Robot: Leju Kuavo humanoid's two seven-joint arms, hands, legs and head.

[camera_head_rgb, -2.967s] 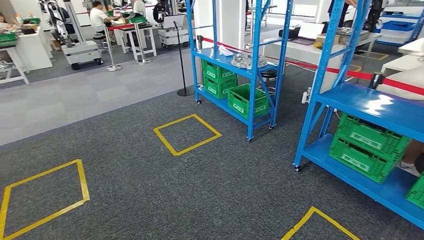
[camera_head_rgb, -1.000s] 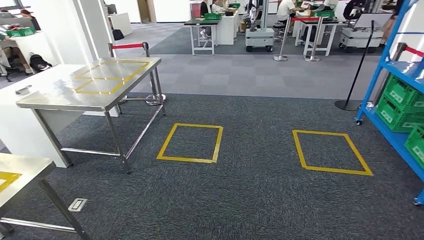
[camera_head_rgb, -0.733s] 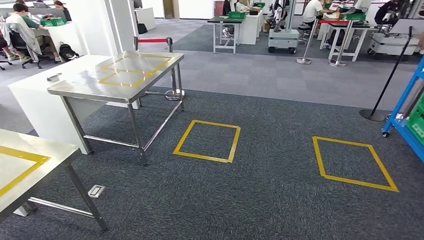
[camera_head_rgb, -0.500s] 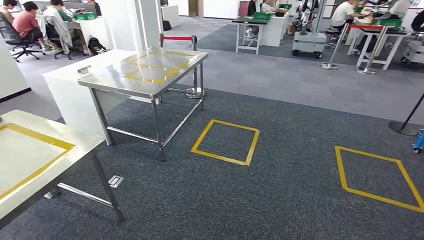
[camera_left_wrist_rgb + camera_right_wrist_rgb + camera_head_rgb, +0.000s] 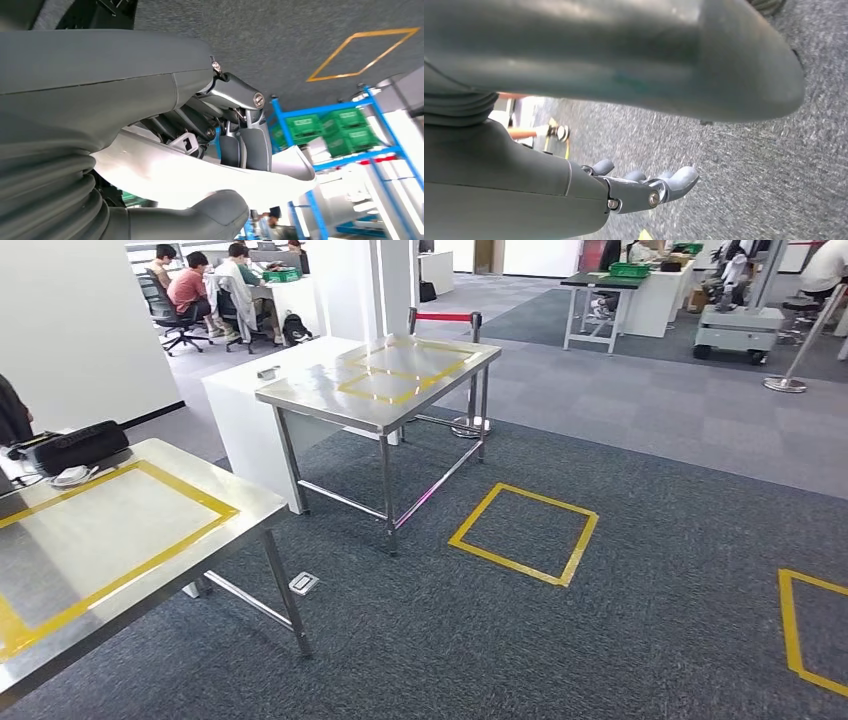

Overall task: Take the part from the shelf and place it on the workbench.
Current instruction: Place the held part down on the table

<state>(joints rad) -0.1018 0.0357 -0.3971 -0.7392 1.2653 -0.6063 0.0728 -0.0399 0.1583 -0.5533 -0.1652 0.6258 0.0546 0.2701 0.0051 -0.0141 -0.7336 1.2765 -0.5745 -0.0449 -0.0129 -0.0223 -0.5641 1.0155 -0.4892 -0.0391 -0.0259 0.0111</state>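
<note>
While clamped between thumb and fingers, pale part (image 5: 200, 175) in left hand (image 5: 235, 145) — right hand (image 5: 644, 187) loose, empty.

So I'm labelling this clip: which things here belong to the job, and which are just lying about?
Job: part, held by left hand; near workbench; far workbench; blue shelf.
Lying about: black bag; yellow floor square; green crates.

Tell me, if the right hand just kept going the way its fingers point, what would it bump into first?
Probably the carpet floor: the right hand hangs empty with only that beyond its fingers, though depth is unclear.
</note>
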